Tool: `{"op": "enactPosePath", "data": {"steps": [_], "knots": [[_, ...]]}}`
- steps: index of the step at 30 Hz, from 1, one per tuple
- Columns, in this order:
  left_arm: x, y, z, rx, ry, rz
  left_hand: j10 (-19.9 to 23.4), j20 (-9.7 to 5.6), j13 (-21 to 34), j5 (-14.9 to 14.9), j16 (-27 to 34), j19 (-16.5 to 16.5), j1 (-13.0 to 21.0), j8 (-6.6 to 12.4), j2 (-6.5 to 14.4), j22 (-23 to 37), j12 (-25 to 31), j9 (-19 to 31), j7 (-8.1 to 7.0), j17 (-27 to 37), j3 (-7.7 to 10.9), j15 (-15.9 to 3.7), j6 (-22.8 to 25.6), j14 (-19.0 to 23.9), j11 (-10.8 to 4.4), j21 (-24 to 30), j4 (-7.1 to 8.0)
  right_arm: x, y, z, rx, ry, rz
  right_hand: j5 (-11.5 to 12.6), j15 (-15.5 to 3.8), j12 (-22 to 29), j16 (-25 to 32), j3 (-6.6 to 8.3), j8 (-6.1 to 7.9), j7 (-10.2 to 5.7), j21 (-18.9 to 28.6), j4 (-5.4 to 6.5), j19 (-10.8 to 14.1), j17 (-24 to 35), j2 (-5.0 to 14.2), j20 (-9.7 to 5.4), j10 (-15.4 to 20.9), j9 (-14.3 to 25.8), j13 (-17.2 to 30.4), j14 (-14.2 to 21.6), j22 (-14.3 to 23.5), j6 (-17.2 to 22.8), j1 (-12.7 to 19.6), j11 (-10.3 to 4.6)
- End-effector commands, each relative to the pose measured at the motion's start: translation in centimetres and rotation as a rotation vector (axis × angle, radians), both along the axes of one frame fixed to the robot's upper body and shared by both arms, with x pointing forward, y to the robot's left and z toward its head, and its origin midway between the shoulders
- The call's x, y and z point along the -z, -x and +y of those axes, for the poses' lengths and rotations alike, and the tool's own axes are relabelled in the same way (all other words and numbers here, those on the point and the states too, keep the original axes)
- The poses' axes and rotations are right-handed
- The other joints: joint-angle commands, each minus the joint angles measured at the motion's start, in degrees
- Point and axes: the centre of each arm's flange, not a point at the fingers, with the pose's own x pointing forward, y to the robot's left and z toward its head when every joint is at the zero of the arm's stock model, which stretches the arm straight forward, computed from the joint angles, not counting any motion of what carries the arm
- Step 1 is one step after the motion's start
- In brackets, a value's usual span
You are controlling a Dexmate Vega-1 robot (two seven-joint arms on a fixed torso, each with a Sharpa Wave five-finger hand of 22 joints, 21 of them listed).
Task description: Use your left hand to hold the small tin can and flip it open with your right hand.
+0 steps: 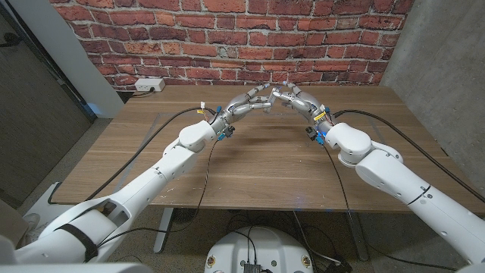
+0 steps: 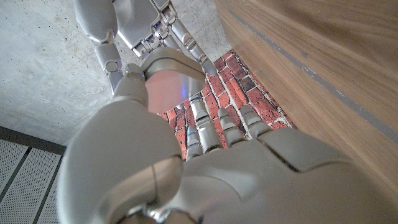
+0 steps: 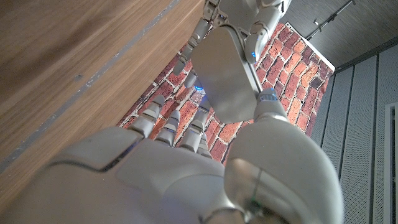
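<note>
The two white, smooth-shelled arms come in from the lower corners of the head view, black cables trailing beside them over the wooden table (image 1: 265,163), a brown plank-grained top with a matte finish.

Further up, near the top middle of that frame, the silver-grey jointed left hand (image 1: 246,104) and right hand (image 1: 298,99) meet fingertip to fingertip above the far part of the table. Between them sits the small tin can (image 1: 272,95), too tiny there to make out its shape.

In the left wrist view the left hand (image 2: 205,168) fills the lower frame, its fingers (image 2: 214,127) reaching up around a pale, flat, dull-metal piece of the small tin can (image 2: 171,90), with the right hand (image 2: 140,25) closing on it from the upper left.

In the right wrist view the right hand (image 3: 186,168) has its fingers curled toward a grey, smooth metal flap of the can (image 3: 227,81), thumb tip against its edge. Only the left hand holds the tin.

Beyond stands a rough red brick wall (image 1: 227,38), with a white socket strip (image 1: 149,85) at its foot on the left.
</note>
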Motion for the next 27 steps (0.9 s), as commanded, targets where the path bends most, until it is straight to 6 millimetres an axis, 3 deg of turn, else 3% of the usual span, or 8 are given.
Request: {"op": "enactPosePath", "data": {"steps": [1, 17, 27], "knots": [[0.00, 0.02, 0.11, 0.004, 0.000, -0.001, 5.9, -0.01, 0.2, 0.3, 0.3, -0.1, 1.1, 0.05, 1.5, 0.2, 0.1, 0.1, -0.03, 0.2, 0.72, -7.13, 0.2, 0.6, -5.27, 0.0, 0.41, 0.12, 0.11, 0.27, -0.005, -0.014, 0.004, 0.3, -4.70, 1.0, 0.4, 0.30, 0.47, -0.20, 0.0, -0.51, 0.2, 0.1, 0.21, -0.53, 2.1, 0.0, 0.3, 1.4, 0.1, 0.9, 1.3, -0.74], [0.01, 0.03, 0.38, 0.011, 0.002, -0.002, 6.1, 0.13, 0.3, 0.3, 0.3, -0.1, 0.9, 0.03, 1.5, 0.2, 0.1, 0.1, 0.20, 0.2, 0.75, -7.07, 0.3, 0.9, -5.27, 0.0, 0.45, 0.22, 0.19, 0.27, 0.018, -0.041, 0.004, 0.2, -5.85, 1.7, 0.6, 1.01, 0.65, -0.51, 0.1, -0.91, 0.6, 0.1, 0.96, -0.92, 4.0, 0.0, 0.9, 2.6, 0.1, 2.2, 3.5, -1.32], [0.03, 0.07, 0.41, 0.016, 0.003, 0.000, 6.3, 0.03, 0.4, 0.3, 0.3, -0.1, 0.9, 0.03, 1.6, 0.2, 0.1, 0.1, 0.14, 0.1, 0.84, -7.06, 0.4, 1.1, -5.27, 0.1, 0.50, 0.34, 0.26, 0.24, 0.023, -0.056, 0.005, -0.1, -6.75, 2.3, 0.9, 2.01, 0.95, -0.85, 0.2, -0.89, 1.3, 0.1, 2.54, -1.34, 6.2, 0.0, 1.5, 4.0, 0.1, 3.8, 5.4, -1.45]]}}
